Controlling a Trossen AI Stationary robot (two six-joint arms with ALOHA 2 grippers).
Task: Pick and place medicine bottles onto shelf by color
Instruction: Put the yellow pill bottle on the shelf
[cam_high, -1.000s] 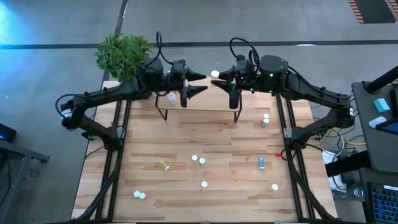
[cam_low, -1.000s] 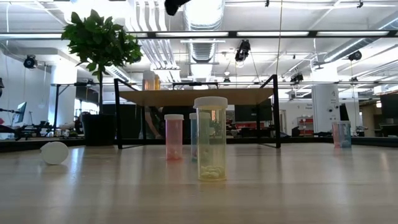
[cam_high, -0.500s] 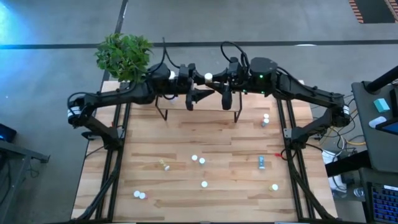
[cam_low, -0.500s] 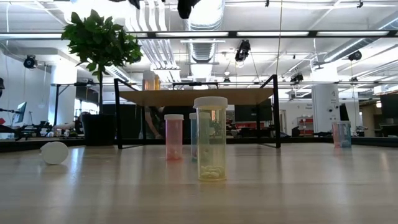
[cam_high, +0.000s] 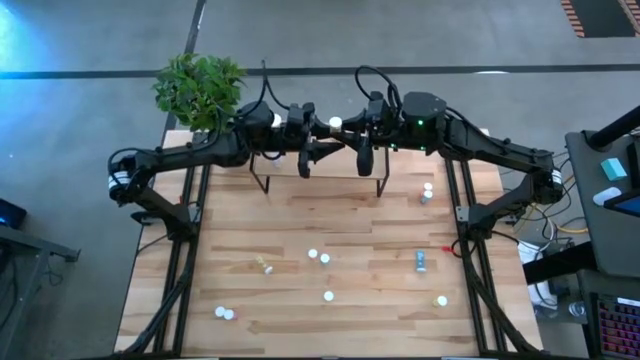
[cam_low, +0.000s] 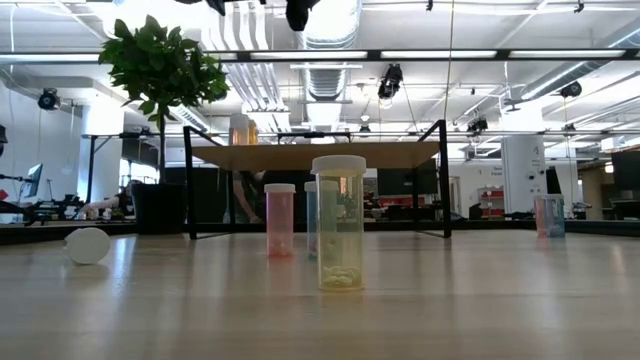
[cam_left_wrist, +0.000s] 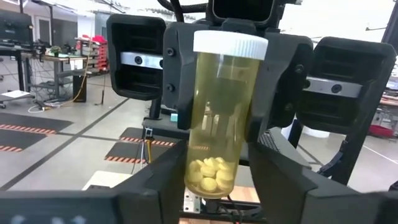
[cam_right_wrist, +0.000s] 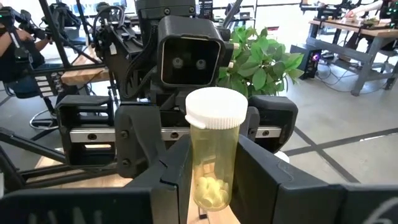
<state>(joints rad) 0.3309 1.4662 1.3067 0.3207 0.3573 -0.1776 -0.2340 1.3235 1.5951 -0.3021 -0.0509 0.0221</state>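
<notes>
Handover above the shelf (cam_high: 318, 168): yellow bottle (cam_left_wrist: 222, 115) stands upright between my right fingers (cam_right_wrist: 180, 163), which pinch it, cap up. My left fingers (cam_left_wrist: 155, 180) flank its lower body, closing in; whether they grip it I cannot tell.

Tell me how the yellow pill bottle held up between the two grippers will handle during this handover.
Probably light: the yellow bottle holds only a small heap of pills at its bottom. Its smooth round wall could twist or slip in the right gripper, which pinches it just under the cap. If it dropped onto the shelf, it would likely roll.
</notes>
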